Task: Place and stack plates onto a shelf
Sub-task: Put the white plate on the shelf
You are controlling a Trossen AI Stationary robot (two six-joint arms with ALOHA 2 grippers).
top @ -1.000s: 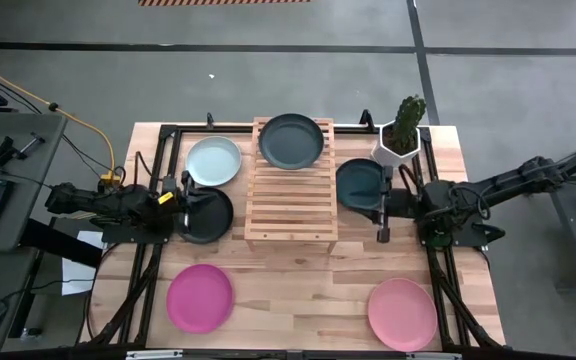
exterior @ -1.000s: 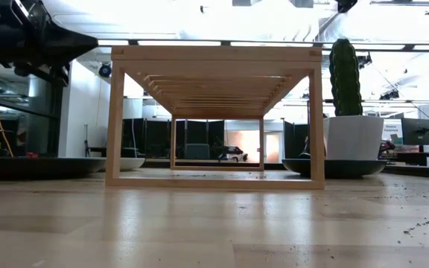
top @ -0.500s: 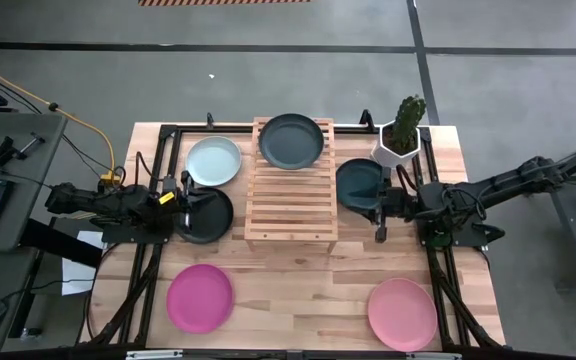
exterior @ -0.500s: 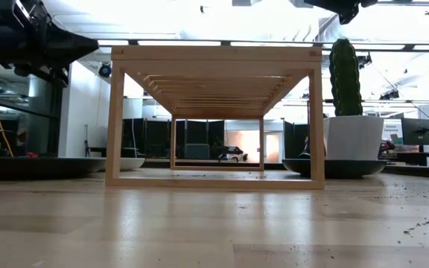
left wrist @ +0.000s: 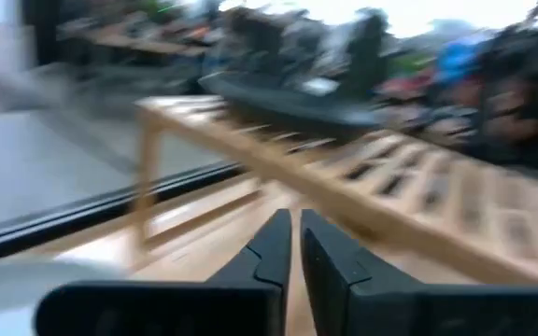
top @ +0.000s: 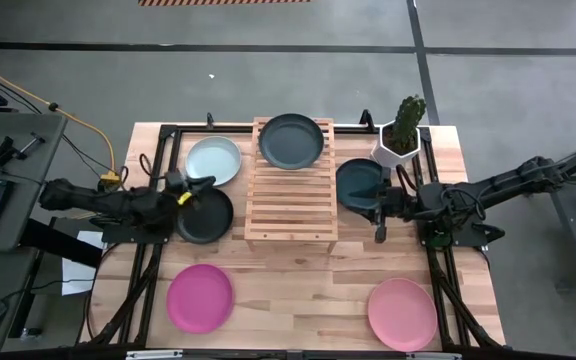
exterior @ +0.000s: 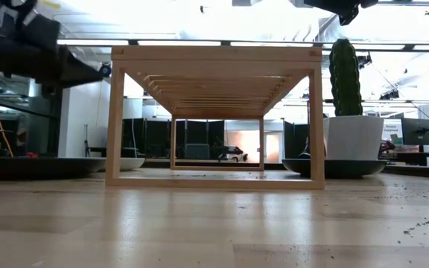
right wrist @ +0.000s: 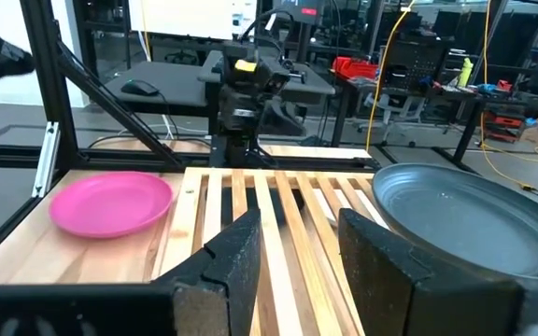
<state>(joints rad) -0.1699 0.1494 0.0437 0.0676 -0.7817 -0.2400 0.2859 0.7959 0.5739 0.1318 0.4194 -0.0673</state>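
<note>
Six plates show in the high view. A dark teal-grey plate [top: 291, 140] lies on the far end of the slatted wooden shelf [top: 290, 205]. On the table lie a mint plate [top: 213, 160], a black plate [top: 208, 218], a second dark teal plate [top: 358, 183], a magenta plate [top: 200, 297] and a salmon plate [top: 402, 310]. My left gripper [top: 198, 187] [left wrist: 295, 247] is shut and empty, above the black plate's far edge, pointing at the shelf. My right gripper [top: 373, 212] [right wrist: 297, 252] is open, raised above the second teal plate's near edge, facing across the shelf.
A white pot with a cactus [top: 400, 135] stands at the far right, close to the right arm. Black frame rails [top: 158, 160] run along the table's left and right sides. Bare tabletop [top: 298, 290] lies between the magenta and salmon plates.
My left gripper has swung a little toward the far edge and dipped lower in the low view; its wrist view is blurred. My right arm has eased slightly toward the shelf. No plate has moved.
</note>
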